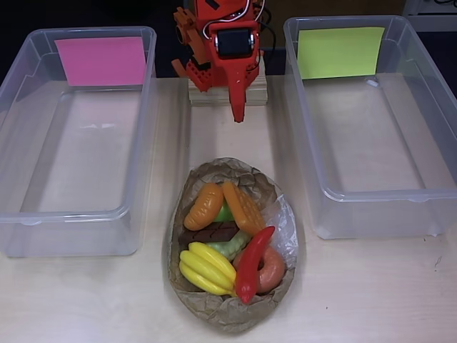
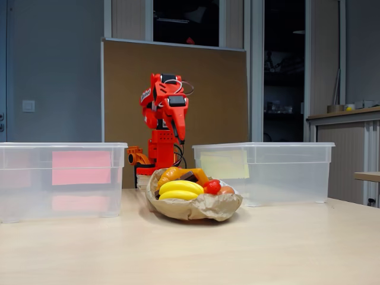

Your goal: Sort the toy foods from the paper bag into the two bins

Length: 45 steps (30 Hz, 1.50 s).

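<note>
Folded above its wooden base at twelve o'clock in the overhead view, the orange pincer (image 1: 238,114) points down, holding nothing; it is fully shut. At nine o'clock sits a clear plastic bin with a pink sheet (image 1: 43,214). Centre, a crumpled brown paper bag (image 1: 214,314) cradles yellow plastic bananas (image 1: 206,268), a red chili (image 1: 253,263), a brown donut (image 1: 271,270), an orange croissant (image 1: 203,206) and a waffle (image 1: 243,207). At three o'clock stands the bin with a yellow-green sheet (image 1: 421,193).
</note>
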Each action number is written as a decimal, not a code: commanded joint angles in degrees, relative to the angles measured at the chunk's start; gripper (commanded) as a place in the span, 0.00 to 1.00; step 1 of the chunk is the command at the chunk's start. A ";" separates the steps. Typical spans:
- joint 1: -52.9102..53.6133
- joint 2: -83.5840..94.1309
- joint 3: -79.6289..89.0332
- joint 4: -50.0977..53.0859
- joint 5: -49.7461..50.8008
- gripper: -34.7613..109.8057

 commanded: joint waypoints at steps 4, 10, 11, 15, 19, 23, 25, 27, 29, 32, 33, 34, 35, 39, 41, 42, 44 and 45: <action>-2.20 -26.98 -21.71 -0.97 -0.53 0.25; -2.90 -42.98 -35.16 0.88 -0.53 0.35; -2.64 -44.12 -35.42 0.09 -0.44 0.35; -1.58 -46.76 -34.63 -1.76 17.49 0.40; -1.93 -49.83 -34.45 -0.97 28.74 0.40; -1.49 -52.29 -33.66 -4.75 33.40 0.40; -1.23 -54.05 -34.72 -5.45 33.31 0.39; -1.05 -56.60 -37.35 -5.36 32.96 0.39; -0.97 -59.59 -40.61 -5.01 32.87 0.39; -0.62 -63.98 -44.47 -4.92 33.22 0.41; -0.53 -65.30 -45.35 -5.01 33.57 0.41; -0.44 -66.36 -46.05 -5.19 33.66 0.41; -0.35 -67.24 -46.41 -5.45 33.75 0.41; -0.09 -68.91 -46.32 -6.68 34.89 0.41; 0.00 -68.99 -45.97 -6.77 36.04 0.41; 0.00 -68.99 -45.70 -6.77 36.56 0.41; -0.18 -68.64 -45.09 -6.59 37.71 0.41; -0.26 -68.38 -44.56 -6.59 38.41 0.41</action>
